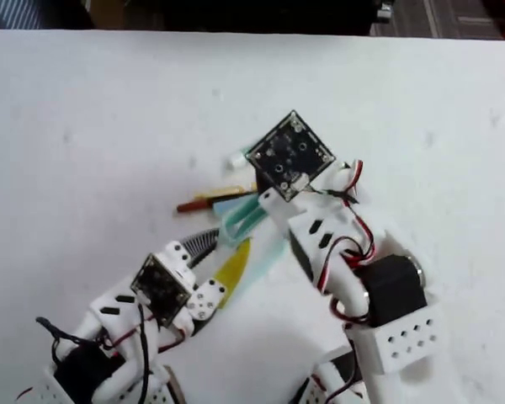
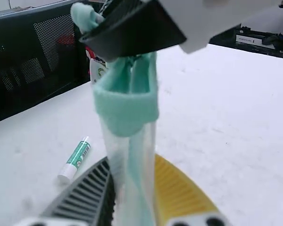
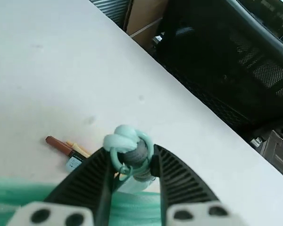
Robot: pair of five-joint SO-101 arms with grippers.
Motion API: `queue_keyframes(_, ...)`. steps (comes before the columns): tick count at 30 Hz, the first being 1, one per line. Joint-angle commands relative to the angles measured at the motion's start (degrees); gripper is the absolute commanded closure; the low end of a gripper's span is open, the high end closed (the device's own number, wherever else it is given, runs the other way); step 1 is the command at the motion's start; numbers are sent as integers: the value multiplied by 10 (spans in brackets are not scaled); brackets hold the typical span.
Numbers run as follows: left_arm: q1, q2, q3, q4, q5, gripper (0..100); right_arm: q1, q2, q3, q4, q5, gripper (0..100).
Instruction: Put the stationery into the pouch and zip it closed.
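My R gripper [image 3: 132, 157] pinches the zip pull [image 3: 125, 140], a knotted mint cord. My L gripper [image 2: 132, 186] clamps the pouch [image 2: 127, 110]: clear soft plastic w/ mint fabric trim, contents unclear. Beside it on the white table [image 1: 84, 126]: 1 glue stick [image 2: 76, 157], maybe 2 pencils [image 3: 61, 145], 1 light blue item.

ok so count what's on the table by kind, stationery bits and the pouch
green and white tube: 1
brown pen: 1
thin yellow stick, maybe a pencil: 1
pouch: 1, gripped by the left pincer and the right pincer
light blue item: 1
total: 5
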Motion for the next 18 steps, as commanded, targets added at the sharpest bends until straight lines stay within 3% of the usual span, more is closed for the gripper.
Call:
queue_keyframes(1,6,-5,-13,11,-2,977,37,7,22,-29,16,981)
queue_keyframes(13,6,-5,-11,11,-2,977,98,7,23,-54,15,981)
queue_keyframes(18,6,-5,-11,11,-2,977,92,7,25,-58,15,981)
